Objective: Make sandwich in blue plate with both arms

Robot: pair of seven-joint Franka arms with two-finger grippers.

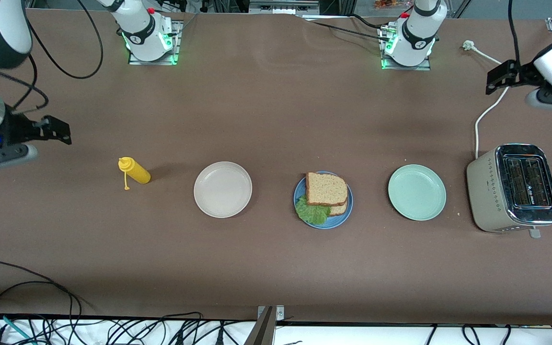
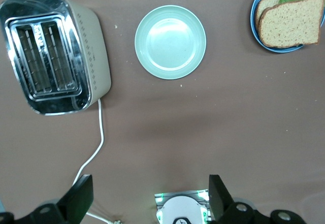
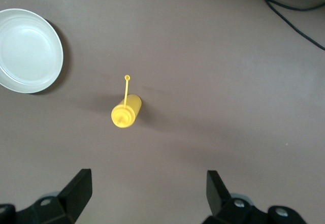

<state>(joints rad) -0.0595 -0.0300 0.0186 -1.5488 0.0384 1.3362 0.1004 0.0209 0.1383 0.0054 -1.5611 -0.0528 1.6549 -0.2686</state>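
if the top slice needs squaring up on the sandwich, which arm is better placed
Probably left. The sandwich on the blue plate shows in the left wrist view; the right gripper hangs open over the yellow bottle's end. The left gripper is open too.

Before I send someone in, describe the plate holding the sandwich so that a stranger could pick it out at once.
Start at the shiny two-slot metal toaster at the left arm's end of the brown table, then follow the row of three round plates. Past the pale mint-green plate comes the round medium-blue plate, before the beige-white plate. It alone carries food: the brown bread and lettuce sandwich.
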